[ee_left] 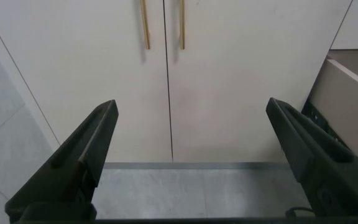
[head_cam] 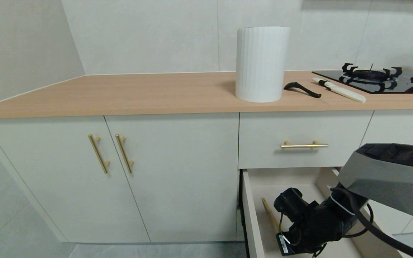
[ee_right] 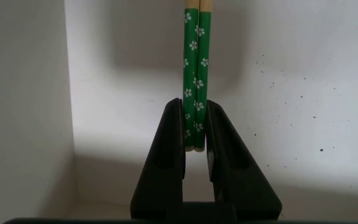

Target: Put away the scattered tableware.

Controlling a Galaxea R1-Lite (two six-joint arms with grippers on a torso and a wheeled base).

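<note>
R end effector (ee_right: pixel 195 127) clamped on a pair of chopsticks (ee_right: pixel 195 62): green shafts w/ small white flowers, bare wood tips. Pair is inside the open drawer (head_cam: pixel 251 208) below the counter (head_cam: pixel 120 93), near its left wall. L end effector (ee_left: pixel 190 111) spread wide, facing cabinet doors (ee_left: pixel 229 74).

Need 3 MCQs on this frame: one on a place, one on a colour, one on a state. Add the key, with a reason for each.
1. Where is the right gripper?
A) over the hob
B) inside the open drawer
C) at the cabinet doors

2. What colour is the patterned part of the chopsticks?
A) green
B) red
C) blue

3. What state is the left gripper in?
A) shut on a knife
B) shut, empty
C) open

Key:
1 B: the head view shows the arm reaching down into the pulled-out drawer.
2 A: the sticks are green with small white flowers.
3 C: its fingers stand wide apart with nothing between them.
</note>
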